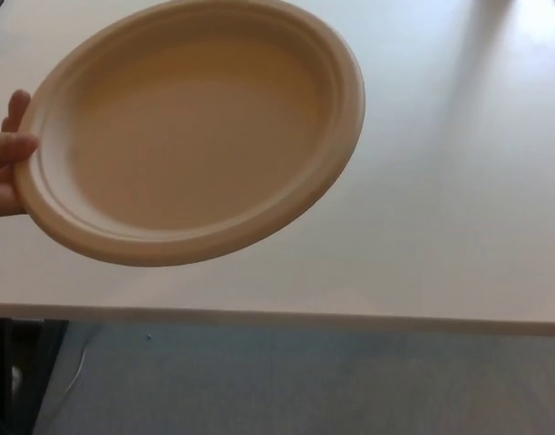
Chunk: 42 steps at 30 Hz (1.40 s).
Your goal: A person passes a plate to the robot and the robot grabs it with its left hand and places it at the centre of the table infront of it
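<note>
The handover has barely begun: a person's hand (pixel 7 156) holds the tan plate (pixel 191 131) by its left rim, tilted and raised above the white table (pixel 441 181), well toward the picture's left. Neither of the robot's hands shows, so I cannot tell whether their fingers are apart or together. The grab and the placing at the centre are all left to do. Below the table edge lies a bluish-grey floor (pixel 305 381), with what may be a thin white cable.

no text, label or number can be read anywhere.
</note>
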### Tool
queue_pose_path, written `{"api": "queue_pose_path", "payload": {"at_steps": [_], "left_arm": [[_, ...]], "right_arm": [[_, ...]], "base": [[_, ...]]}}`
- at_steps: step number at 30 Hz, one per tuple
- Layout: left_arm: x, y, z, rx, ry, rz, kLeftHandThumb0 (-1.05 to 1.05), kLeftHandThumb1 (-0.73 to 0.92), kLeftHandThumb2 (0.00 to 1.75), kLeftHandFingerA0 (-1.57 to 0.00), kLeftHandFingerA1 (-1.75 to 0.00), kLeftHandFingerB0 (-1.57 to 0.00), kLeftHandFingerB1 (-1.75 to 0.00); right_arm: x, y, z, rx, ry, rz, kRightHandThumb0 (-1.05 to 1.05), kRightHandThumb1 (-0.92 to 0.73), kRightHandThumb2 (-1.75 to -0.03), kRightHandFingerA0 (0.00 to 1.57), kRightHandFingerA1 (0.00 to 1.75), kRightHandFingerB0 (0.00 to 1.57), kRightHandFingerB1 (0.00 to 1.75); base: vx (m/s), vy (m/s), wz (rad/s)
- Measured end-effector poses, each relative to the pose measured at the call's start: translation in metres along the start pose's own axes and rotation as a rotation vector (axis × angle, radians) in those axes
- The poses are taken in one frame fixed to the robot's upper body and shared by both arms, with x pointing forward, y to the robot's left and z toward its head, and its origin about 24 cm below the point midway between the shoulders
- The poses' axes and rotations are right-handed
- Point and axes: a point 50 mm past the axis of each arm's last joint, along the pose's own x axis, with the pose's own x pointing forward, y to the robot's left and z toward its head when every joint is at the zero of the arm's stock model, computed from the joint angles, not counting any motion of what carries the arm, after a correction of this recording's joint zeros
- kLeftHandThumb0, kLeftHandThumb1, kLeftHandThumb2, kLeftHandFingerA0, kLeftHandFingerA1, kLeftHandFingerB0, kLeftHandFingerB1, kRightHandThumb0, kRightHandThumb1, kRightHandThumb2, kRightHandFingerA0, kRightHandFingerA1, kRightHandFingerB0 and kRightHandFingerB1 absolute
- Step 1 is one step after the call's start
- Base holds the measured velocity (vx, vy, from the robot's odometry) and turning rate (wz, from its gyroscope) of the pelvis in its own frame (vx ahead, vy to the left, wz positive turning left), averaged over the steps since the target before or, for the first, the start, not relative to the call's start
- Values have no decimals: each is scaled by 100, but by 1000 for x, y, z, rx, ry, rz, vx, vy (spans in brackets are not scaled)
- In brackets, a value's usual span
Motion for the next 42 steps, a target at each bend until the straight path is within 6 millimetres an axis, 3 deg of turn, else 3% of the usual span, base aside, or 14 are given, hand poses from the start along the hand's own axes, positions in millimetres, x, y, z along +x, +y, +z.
{"api": "queue_pose_path", "payload": {"at_steps": [4, 5, 9, 10, 12, 13, 14, 23, 24, 26, 27, 30, 31, 42], "left_arm": [[0, 0, -1, 0, -3, 1, -68, 69, 87, -21, -43, -17, -41], [0, 1, -1, -6, -5, 3, -64, 81, 64, -29, -36, -21, -31], [-1, 3, 1, -35, -28, 2, -67, 79, 63, -26, -34, -22, -31], [-1, 3, 2, -41, -34, 1, -66, 79, 63, -21, -34, -18, -30], [0, 6, 9, -88, -79, 2, -65, 78, 63, -21, -33, -19, -30], [0, 7, 15, -108, -112, 0, -36, 51, 105, 0, -48, 0, -47], [0, 8, 25, -130, -160, -3, -65, 81, 64, -21, -34, -18, -31], [-16, 4, 74, -165, -502, -46, -70, 71, 61, -31, -38, -24, -34], [-19, 3, 75, -166, -523, -50, -75, 58, 87, -21, -46, -13, -43], [-26, -2, 76, -170, -564, -62, -74, 60, 83, -18, -44, -15, -42], [-30, -5, 76, -172, -585, -70, -68, 73, 61, -23, -35, -16, -32], [-43, -9, 74, -171, -635, -90, -68, 74, 62, -24, -35, -18, -32], [-47, -11, 73, -168, -648, -96, -72, 62, 86, -19, -44, -12, -42], [-109, -20, 61, -152, -807, -176, -82, 67, 94, -21, -50, -8, -43]], "right_arm": [[-1, 0, -1, 8, -9, 4, -81, -86, -66, 15, 60, 11, 46], [-1, 0, -1, 10, -11, 5, -82, -86, -66, 16, 61, 12, 46], [-1, 0, -1, 10, -17, 6, -82, -85, -65, 16, 63, 13, 48], [-1, 0, -1, 11, -18, 6, -40, -49, -110, 4, 55, 0, 52], [0, 0, 3, 17, -28, 5, -40, -49, -110, 4, 55, 0, 52], [1, -1, 6, 23, -36, 3, -40, -48, -110, 4, 55, 0, 52], [3, -2, 11, 28, -49, 2, -82, -85, -66, 18, 61, 11, 44], [9, -4, 32, 33, -101, -3, -85, -86, -65, 16, 65, 12, 50], [9, -4, 33, 32, -103, -3, -86, -85, -65, 16, 65, 13, 50], [9, -4, 34, 32, -105, -3, -82, -86, -66, 16, 62, 13, 47], [9, -3, 34, 32, -107, -2, -80, -85, -65, 17, 61, 13, 46], [10, -3, 35, 32, -108, -1, -78, -87, -65, 17, 60, 13, 45], [10, -3, 35, 31, -108, -1, -84, -86, -66, 16, 62, 12, 47], [11, -3, 43, 29, -126, 0, -84, -84, -66, 17, 64, 13, 48]], "base": [[0, 0, 0], [0, 0, 0], [0, 0, 0], [0, 0, 0], [0, 0, 0], [0, 0, 0], [0, 0, 0], [0, 0, 0], [0, 0, 0], [0, 0, 0], [0, 0, 0], [0, 0, 0], [0, 0, 0], [0, 0, 0]]}}
